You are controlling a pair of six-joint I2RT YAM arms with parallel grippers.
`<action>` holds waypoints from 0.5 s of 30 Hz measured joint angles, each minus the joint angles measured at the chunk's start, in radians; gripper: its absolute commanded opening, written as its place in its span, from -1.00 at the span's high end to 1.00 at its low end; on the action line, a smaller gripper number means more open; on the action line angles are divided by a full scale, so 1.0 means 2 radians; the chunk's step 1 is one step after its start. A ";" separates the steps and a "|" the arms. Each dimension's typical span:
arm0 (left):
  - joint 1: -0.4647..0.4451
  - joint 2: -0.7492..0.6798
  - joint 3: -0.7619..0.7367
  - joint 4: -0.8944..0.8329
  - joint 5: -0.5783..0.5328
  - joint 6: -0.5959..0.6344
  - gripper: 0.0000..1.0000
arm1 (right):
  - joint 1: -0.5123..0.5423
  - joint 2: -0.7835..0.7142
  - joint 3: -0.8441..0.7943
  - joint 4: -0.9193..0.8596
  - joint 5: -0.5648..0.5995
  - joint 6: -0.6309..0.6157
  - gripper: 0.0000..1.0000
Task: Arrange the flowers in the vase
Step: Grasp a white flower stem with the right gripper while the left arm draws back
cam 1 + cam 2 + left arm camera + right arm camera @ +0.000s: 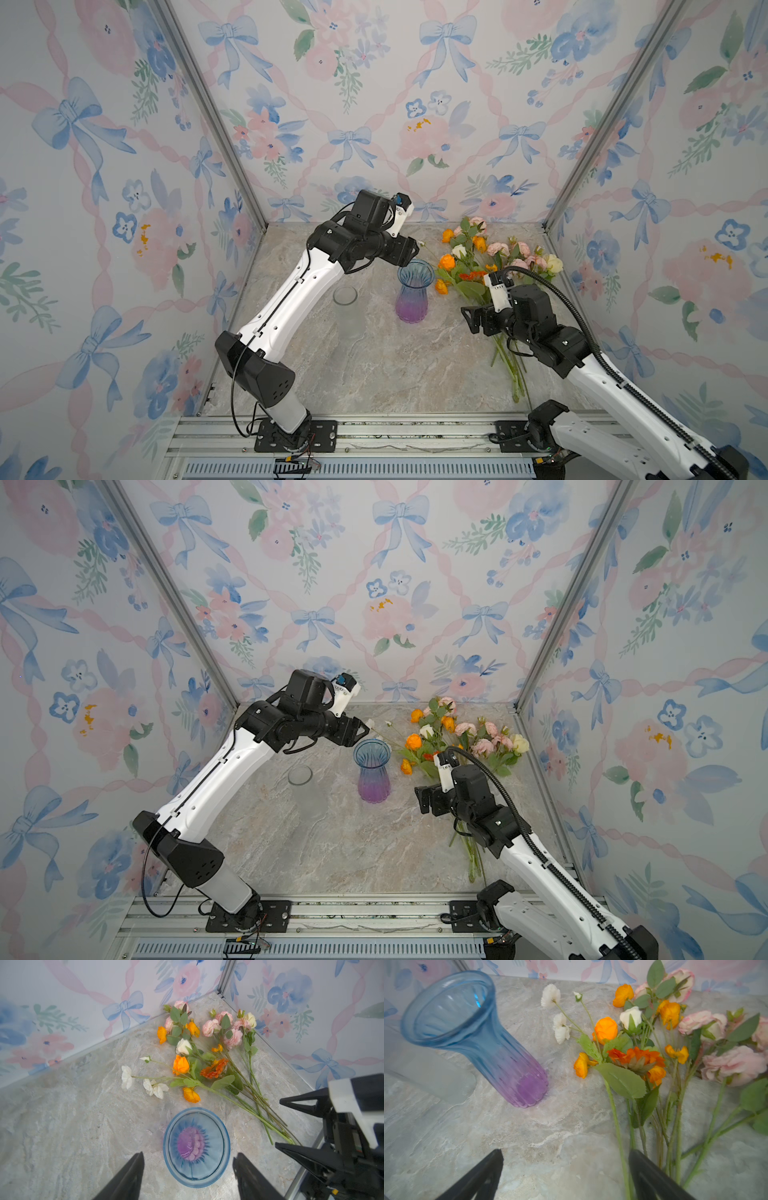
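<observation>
While both arms reach in from the near edge, the table (374, 365) carries everything else on its grey marbled top. The left arm stretches toward the far middle, and the right arm bends in over the right side.

The flowers (469, 266) lie flat in a loose bunch at the far right of the table. Their orange, pink, white and pale yellow blooms point toward the far wall, and the green stems run together toward the near right, passing under the right arm. A thin spray of small white blooms (143, 1082) is the part of the bunch nearest the vase.

The vase (413, 295), blue at the flared rim and purple at the base, stands upright near the middle, just left of the flowers and apart from them. From the left wrist, only its purple bottom shows inside. A clear glass (347, 307) stands just left of the vase.

The left gripper (190, 1154) hangs above the vase's rim, opened partway and holding nothing. The right gripper (565, 1151) is spread wide, gripping nothing, poised over the table beside the stems, with one finger (652, 1178) above them.
</observation>
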 measured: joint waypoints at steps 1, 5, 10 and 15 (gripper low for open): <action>-0.011 -0.003 0.000 0.005 -0.004 0.017 -0.85 | -0.009 0.009 0.002 -0.007 0.008 0.005 -0.90; -0.049 -0.023 -0.004 0.021 0.018 0.112 -0.96 | -0.025 0.028 0.003 -0.026 0.043 0.019 -0.75; -0.080 -0.068 -0.019 0.037 0.072 0.215 -0.96 | -0.031 0.058 0.003 -0.025 0.052 0.022 -0.43; -0.103 -0.122 -0.115 0.093 0.077 0.259 -0.96 | -0.038 0.138 0.003 -0.019 0.033 0.014 -0.17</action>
